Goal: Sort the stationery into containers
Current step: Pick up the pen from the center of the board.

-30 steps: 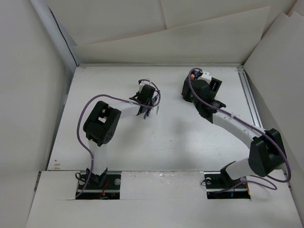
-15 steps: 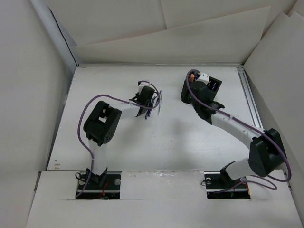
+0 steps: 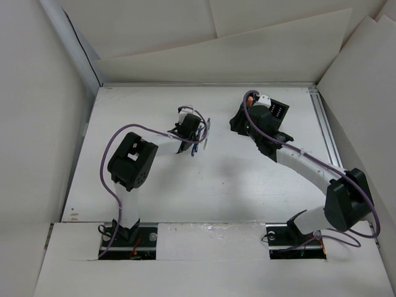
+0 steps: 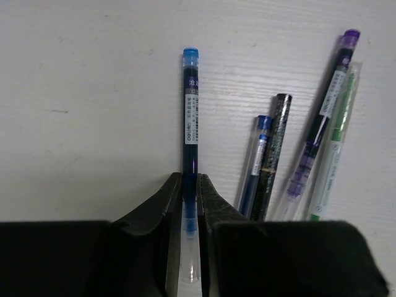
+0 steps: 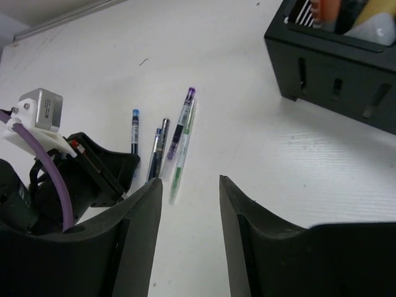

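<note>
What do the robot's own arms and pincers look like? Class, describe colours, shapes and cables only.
Both the left arm and right arm have bulky black joint housings joined by white links, each trailed by a looping purple cable. The left pincer and right pincer are matte black, broad at the base and tapering to the tips. No markings are legible.

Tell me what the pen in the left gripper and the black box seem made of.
The blue-capped pen in the left gripper looks like clear glossy plastic: dark ink shows through the barrel. The black box looks matte, thin-walled with cut slots: sheet metal or hard plastic, I cannot tell which.
</note>
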`<state>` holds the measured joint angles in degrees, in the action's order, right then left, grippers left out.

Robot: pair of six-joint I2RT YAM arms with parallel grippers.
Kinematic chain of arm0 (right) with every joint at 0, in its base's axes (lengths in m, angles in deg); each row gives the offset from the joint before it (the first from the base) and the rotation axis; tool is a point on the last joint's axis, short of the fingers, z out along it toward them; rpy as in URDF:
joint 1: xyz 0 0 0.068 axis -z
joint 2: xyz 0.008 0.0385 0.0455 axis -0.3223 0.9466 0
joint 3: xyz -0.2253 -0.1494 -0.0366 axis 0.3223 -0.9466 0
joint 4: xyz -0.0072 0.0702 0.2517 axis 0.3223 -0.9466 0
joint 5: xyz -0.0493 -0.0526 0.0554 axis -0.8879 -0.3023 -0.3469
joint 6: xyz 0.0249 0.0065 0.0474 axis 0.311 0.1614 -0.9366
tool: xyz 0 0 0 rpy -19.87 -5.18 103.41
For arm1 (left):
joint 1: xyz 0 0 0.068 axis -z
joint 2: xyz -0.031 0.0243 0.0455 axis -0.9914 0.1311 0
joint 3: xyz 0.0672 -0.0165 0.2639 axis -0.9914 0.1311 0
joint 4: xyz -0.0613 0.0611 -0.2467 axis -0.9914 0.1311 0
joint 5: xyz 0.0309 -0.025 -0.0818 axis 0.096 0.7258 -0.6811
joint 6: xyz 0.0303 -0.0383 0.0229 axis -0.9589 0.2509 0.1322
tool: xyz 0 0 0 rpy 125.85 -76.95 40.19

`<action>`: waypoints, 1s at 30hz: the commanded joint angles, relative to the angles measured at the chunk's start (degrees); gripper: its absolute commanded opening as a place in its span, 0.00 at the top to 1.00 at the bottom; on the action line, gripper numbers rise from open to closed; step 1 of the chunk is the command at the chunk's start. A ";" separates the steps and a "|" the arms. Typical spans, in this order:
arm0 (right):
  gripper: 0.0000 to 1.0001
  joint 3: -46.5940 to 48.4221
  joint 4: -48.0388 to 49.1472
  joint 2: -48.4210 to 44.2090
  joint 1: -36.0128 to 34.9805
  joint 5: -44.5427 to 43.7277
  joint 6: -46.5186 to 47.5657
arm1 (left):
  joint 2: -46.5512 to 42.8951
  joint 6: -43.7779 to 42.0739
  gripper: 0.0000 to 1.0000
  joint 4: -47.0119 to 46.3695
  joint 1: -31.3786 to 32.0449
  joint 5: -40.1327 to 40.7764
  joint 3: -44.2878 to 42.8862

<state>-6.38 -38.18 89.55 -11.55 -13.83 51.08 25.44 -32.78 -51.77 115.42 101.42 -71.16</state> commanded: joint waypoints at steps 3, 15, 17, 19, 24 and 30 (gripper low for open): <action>0.44 1.45 3.79 1.56 1.25 13.55 -0.71 | -10.33 1.04 1.00 1.80 -0.17 4.89 4.48; 0.29 4.36 8.18 3.23 -0.85 30.55 -3.96 | -30.91 1.66 1.00 -11.87 -0.17 -18.80 19.66; 0.24 4.36 8.18 3.23 -0.85 30.55 -4.49 | -33.28 3.49 1.00 -15.15 -0.17 -25.65 22.49; 0.21 4.89 8.18 3.23 -0.85 30.55 -4.49 | -34.60 3.50 1.00 -18.67 -0.17 -28.84 25.65; 0.14 5.41 8.70 4.46 -1.38 31.08 -5.01 | -38.38 3.50 1.00 -23.67 -0.17 -36.66 29.70; 0.16 5.94 8.71 7.36 -1.38 31.69 -6.68 | -41.81 2.45 1.00 -27.90 -0.17 -39.75 33.84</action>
<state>-2.82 -32.56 95.73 -12.42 16.92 45.71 -13.38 -29.79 -72.25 115.37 66.08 -38.64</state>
